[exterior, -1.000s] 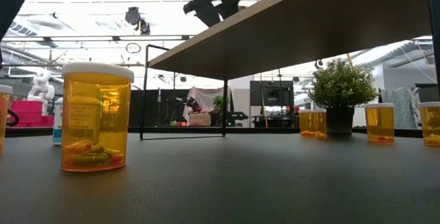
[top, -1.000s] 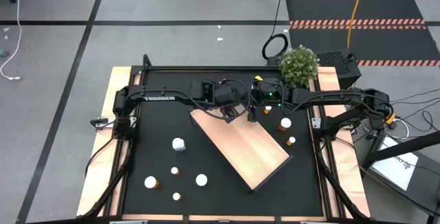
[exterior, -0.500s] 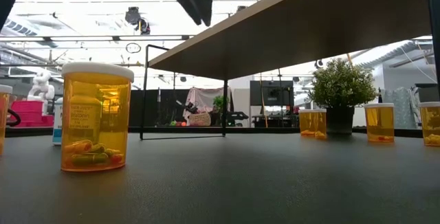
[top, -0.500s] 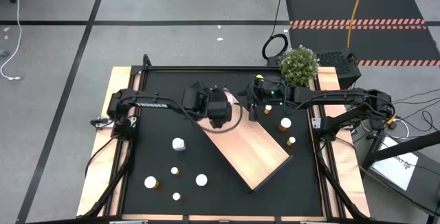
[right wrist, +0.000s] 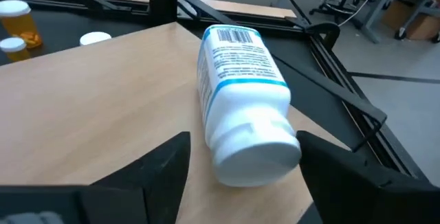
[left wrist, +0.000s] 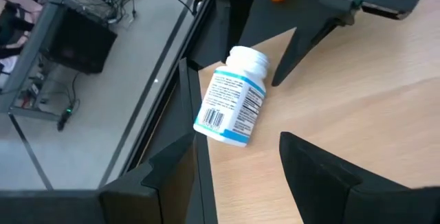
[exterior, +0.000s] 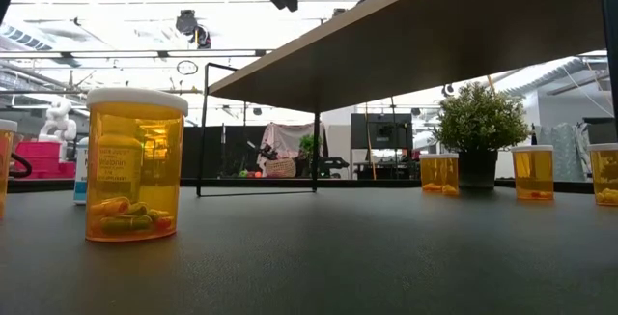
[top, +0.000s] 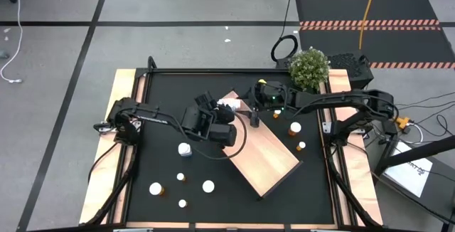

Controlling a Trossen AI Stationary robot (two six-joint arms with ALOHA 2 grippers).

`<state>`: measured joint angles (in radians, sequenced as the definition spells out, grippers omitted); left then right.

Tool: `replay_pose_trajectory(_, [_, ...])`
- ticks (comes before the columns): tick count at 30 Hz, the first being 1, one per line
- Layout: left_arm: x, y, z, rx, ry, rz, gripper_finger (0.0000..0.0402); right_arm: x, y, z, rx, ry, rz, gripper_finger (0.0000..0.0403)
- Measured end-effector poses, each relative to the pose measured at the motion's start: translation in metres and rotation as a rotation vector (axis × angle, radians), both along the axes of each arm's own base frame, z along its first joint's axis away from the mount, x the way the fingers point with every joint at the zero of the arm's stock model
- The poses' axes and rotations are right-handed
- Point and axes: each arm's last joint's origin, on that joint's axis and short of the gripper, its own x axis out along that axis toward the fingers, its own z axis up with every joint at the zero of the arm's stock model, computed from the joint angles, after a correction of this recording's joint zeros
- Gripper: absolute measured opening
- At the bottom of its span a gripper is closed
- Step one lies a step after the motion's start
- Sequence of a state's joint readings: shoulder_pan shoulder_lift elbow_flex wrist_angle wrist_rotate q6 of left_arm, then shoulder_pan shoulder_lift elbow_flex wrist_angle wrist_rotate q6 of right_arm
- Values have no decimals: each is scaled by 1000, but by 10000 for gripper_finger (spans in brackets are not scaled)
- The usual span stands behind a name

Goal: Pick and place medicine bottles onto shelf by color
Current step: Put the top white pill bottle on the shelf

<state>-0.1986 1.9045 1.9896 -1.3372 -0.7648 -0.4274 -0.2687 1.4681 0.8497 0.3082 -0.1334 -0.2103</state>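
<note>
The left gripper has just spread its jaws, leaving the white bottle (right wrist: 242, 100) lying on the shelf (right wrist: 103, 107) (placed, toppled); right gripper, jaws apart and empty, is at the bottle.

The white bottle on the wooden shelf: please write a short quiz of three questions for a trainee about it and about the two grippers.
1. True or false: the white bottle stands upright on the shelf.
2. What does the right gripper hold? A: the white bottle. B: an orange bottle. C: nothing.
3. Fill in the missing word: the jaws of the left gripper are ____.

Key:
1. False: it lies on its side.
2. C: its fingers stand apart on either side of the bottle.
3. Open.
</note>
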Motion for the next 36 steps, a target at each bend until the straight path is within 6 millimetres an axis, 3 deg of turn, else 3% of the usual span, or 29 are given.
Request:
replay_pose_trajectory(5, [0, 1, 0, 8, 2, 1, 211, 0, 0, -1, -27, 4, 21, 234])
replay_pose_trajectory(12, [1, 1, 0, 9, 1, -5, 211, 1, 2, 0, -37, -1, 96, 172])
replay_pose_trajectory(19, [3, -5, 1, 9, -21, -31, 211, -3, 8, 6, -123, 7, 147, 186])
replay_pose_trajectory(23, [8, -8, 7, -15, -72, -97, 211, -11, 21, 20, -261, 9, 167, 188])
replay_pose_trajectory(31, [-2, -8, 44, -167, -216, -308, 213, -26, 49, 38, -582, 70, 221, 179])
replay_pose_trajectory(36, [-6, 3, 48, -284, -187, -405, 255, -27, 64, 38, -769, 89, 354, 182])
